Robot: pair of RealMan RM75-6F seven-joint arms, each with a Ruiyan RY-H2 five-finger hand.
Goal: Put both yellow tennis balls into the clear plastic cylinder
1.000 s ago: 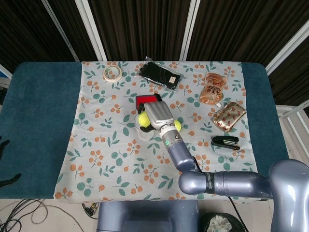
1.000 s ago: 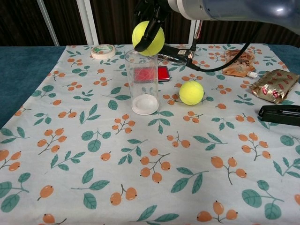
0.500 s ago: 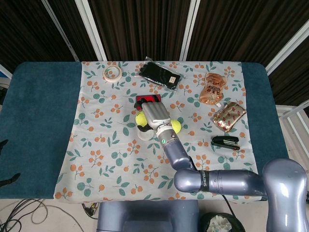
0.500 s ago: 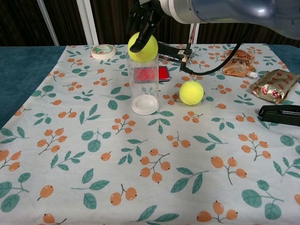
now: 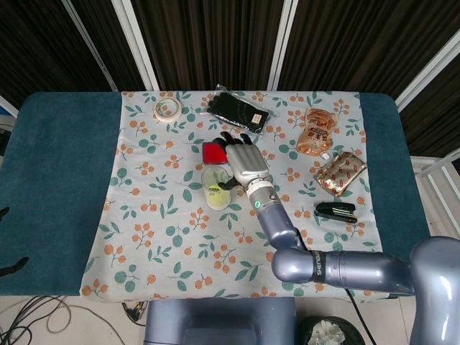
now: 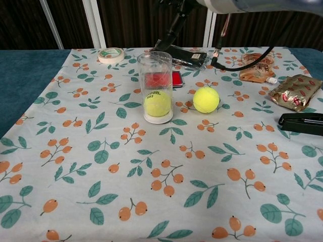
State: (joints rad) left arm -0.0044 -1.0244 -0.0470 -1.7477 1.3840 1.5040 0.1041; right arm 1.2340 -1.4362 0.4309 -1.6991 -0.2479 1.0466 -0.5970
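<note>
The clear plastic cylinder stands upright on the floral cloth, and one yellow tennis ball lies at its bottom. That cylinder sits just left of my right hand in the head view. The hand hovers above and behind the rim with fingers spread, holding nothing. The second yellow ball rests on the cloth a little right of the cylinder; my right forearm hides it in the head view. Of my left hand only dark tips show at the left edge.
A red box lies just behind the cylinder. A tape roll sits at the back left and a black pouch at the back centre. Two snack packets and a black stapler lie to the right.
My right hand let go of the ball it held over the rim; the ball dropped to the cylinder's bottom. The hand opened and shifted slightly to the right.
</note>
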